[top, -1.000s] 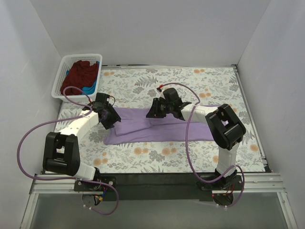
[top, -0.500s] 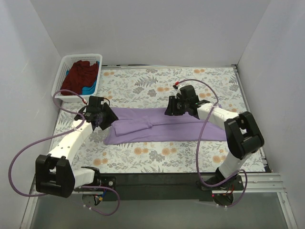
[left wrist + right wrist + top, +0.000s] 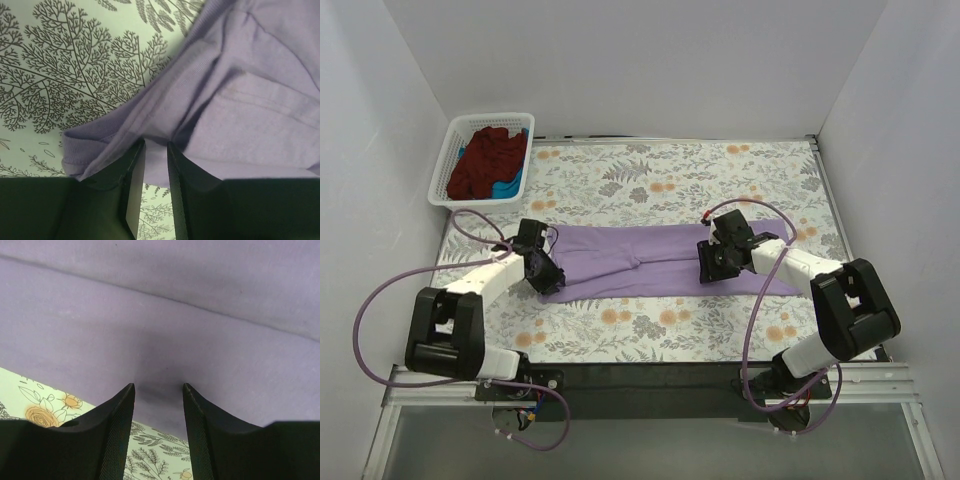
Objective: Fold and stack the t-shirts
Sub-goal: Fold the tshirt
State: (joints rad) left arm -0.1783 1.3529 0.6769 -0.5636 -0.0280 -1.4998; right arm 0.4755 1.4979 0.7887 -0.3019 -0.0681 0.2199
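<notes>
Top external view: the lavender t-shirt [image 3: 640, 262] lies stretched out as a long band across the middle of the flowered table [image 3: 620, 330], running left to right. The left gripper [image 3: 542, 272] sits low at the shirt's left end, at its near corner. The right gripper [image 3: 712, 265] is down on the cloth right of the middle, near its front edge. At the far left corner stands a white basket [image 3: 440, 178], and in it are a maroon t-shirt [image 3: 485, 160] and, beneath that, a blue t-shirt [image 3: 508, 186].

Left wrist view: the left gripper [image 3: 156, 145] has its jaws drawn almost together, with a fold of the lavender t-shirt [image 3: 240, 100] lying beneath the narrow slot between them. The thick hemmed edge lies beneath the left finger. The leaf-patterned table [image 3: 75, 75] shows beyond.

Right wrist view: the right gripper [image 3: 157, 386] has its jaws apart, both tips pressed onto the lavender t-shirt [image 3: 160, 315] just inside its edge. The cloth dimples into a dark crease between them, and nothing is clamped. A strip of table [image 3: 40, 405] shows at the lower left.
</notes>
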